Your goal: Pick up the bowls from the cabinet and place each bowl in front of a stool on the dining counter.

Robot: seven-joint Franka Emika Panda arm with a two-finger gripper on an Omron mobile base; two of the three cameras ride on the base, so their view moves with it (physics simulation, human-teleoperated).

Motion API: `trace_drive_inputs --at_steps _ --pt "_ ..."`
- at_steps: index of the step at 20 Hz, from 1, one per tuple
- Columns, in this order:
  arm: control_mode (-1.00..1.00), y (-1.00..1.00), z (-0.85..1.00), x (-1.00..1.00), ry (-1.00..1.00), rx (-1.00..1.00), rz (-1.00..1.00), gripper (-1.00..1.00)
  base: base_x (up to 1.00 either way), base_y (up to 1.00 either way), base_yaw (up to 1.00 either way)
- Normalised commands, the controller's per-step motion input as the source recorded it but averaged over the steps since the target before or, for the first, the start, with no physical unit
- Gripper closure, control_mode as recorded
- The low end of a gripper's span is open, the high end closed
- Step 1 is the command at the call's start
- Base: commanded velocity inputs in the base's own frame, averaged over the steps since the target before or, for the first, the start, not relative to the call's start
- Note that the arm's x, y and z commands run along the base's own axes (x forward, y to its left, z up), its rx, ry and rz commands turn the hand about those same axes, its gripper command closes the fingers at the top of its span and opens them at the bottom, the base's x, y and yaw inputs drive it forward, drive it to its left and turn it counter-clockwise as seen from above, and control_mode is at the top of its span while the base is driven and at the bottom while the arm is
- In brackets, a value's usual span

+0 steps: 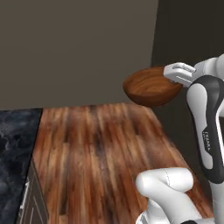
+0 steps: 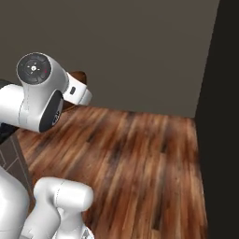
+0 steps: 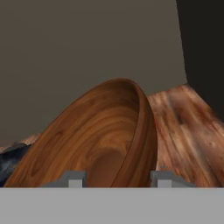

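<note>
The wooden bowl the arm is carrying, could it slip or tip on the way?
The wooden bowl looks rigid but glossy, so it may slide. The gripper seems to pinch only its rim, so it could swing. It's already tilted.

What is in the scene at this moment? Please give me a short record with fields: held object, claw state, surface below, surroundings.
held object: wooden bowl, reddish-brown and glossy, tilted, carried in the air
claw state: claw shut on the wooden bowl, its rim between the two fingertips
surface below: wooden floor, with nothing touching the bowl from below
surroundings: plain grey-brown wall behind; black marble counter with white veins at the left edge of the left base view
second bowl: none to report
</note>
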Motion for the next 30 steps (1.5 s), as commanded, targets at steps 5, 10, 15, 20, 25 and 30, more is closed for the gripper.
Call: trace_drive_inputs --at_steps 5,10,15,20,25,30 --pt "1.0 0.0 0.0 0.0 0.0 0.0 0.0 1.0 1.0 0.0 0.46" --pt "1.0 0.0 0.0 0.0 0.0 0.0 0.0 1.0 1.0 0.0 0.49" --pt "1.0 0.0 0.0 0.0 0.0 0.0 0.0 1.0 1.0 0.0 0.49" --pt "1.0 0.0 0.0 0.0 0.0 0.0 0.0 1.0 1.0 -0.04 0.5" --pt "1.0 0.0 0.0 0.0 0.0 0.0 0.0 1.0 1.0 -0.09 0.5" --pt "1.0 0.0 0.0 0.0 0.0 0.0 0.0 1.0 1.0 -0.1 0.51"
